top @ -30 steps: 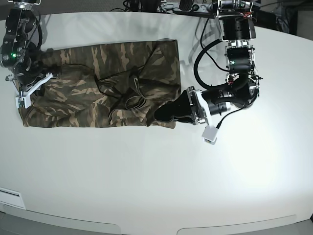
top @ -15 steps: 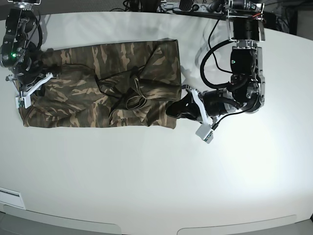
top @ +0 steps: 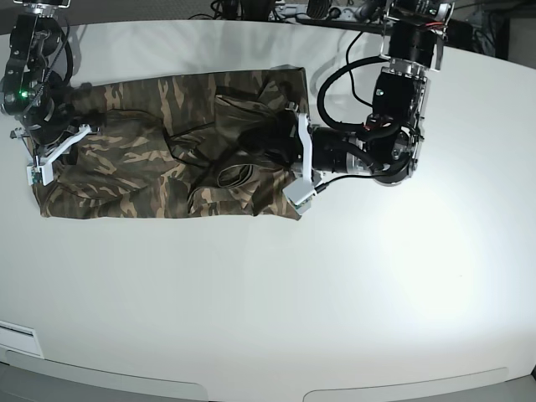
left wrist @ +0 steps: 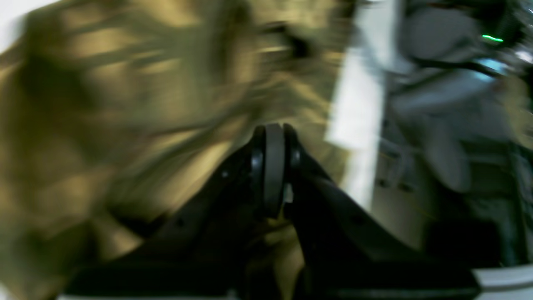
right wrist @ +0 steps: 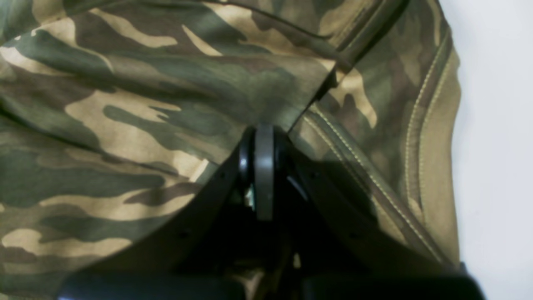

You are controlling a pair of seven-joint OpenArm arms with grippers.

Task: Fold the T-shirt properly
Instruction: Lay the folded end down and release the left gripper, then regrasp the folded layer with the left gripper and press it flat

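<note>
On your white table [top: 352,276] the T-shirt [top: 134,167] lay as a long band in the far left part of the base view. Its long axis ran from left to right in that view, parallel to the far edge of the table. The left end was quite flat, and the right end was bunched in dark folds. The tan collar [top: 230,174] showed as a loop well into the right half of the band, and it opened toward the near edge.

Your left gripper [left wrist: 268,166] reached over the right end of the cloth. Its jaws were pressed together, with nothing visible between them. The left wrist view was strongly blurred, so I could only say that camouflage cloth was below and behind the fingers; contact was perhaps there, but I could not confirm it.

Your right gripper [right wrist: 258,171] stood over the left end, beside a double-stitched hem [right wrist: 416,137] close to the bare table. Its jaws were also fully closed, and I could not tell whether cloth was pinched.

No brand, label or readable writing was visible on the shirt.
</note>
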